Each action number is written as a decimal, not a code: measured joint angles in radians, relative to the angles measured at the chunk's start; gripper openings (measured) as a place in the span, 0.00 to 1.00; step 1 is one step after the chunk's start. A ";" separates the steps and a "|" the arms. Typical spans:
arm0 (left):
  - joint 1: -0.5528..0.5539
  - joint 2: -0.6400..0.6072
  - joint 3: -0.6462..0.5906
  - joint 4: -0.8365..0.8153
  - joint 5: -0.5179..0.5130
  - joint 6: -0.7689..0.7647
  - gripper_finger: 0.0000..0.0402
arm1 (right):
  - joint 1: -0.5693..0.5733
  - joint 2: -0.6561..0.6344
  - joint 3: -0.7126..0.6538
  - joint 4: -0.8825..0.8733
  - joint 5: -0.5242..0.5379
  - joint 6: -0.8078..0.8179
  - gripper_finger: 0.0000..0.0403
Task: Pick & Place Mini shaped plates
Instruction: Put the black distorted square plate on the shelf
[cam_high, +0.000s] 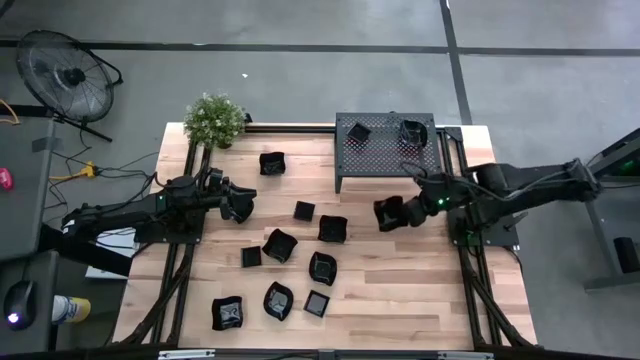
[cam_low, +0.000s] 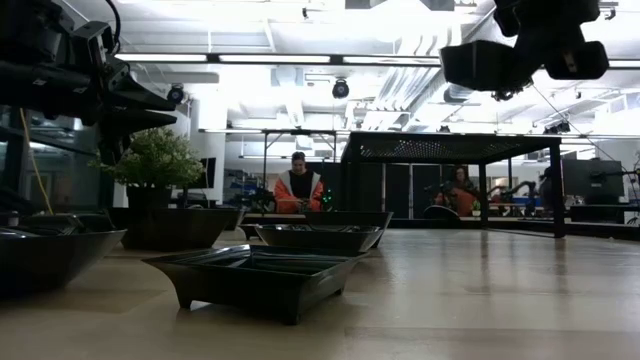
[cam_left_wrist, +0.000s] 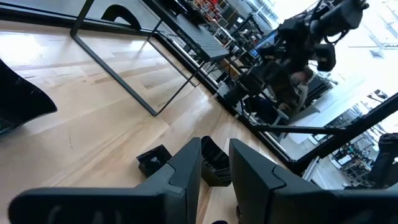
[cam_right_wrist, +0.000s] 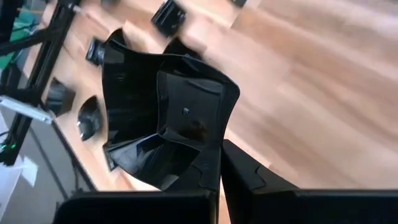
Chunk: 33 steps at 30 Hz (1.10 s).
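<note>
Right gripper (cam_high: 403, 212): we see its fingers (cam_right_wrist: 205, 171) clamped tight on the rim of one mini plate (cam_right_wrist: 165, 118), a wavy-rimmed glossy black dish. The dish is lifted off the tabletop (cam_high: 400, 290), hanging just at 6 o'clock of the rack (cam_high: 386, 150), near its front edge. In the low view it shows high up, in the air beside the rack top.

Left gripper (cam_high: 240, 205): fingers (cam_left_wrist: 186, 171) slightly parted, nothing between them that we can see. It hovers over the tabletop at roughly 9 o'clock from centre, with a small square plate (cam_left_wrist: 153, 160) just past its tips.

Two plates (cam_high: 385, 131) sit on top of the rack, toward its 12 o'clock edge. The other mini plates (cam_high: 290, 265) lie scattered on the tabletop from centre down to 6–7 o'clock; one more lies alone at about 11 o'clock, near the potted plant (cam_high: 214, 119).

No readable labels or writing on the plates, rack or arms.
</note>
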 joint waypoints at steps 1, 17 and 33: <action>0.000 0.000 0.000 0.000 0.000 0.000 0.20 | -0.018 -0.009 0.000 -0.005 0.000 -0.012 0.00; 0.000 0.000 0.000 0.000 0.000 0.000 0.20 | -0.402 0.003 0.028 0.023 -0.093 -0.079 0.00; 0.000 0.000 0.000 0.000 0.000 0.000 0.20 | -0.703 0.332 0.284 -0.071 -0.208 -0.224 0.00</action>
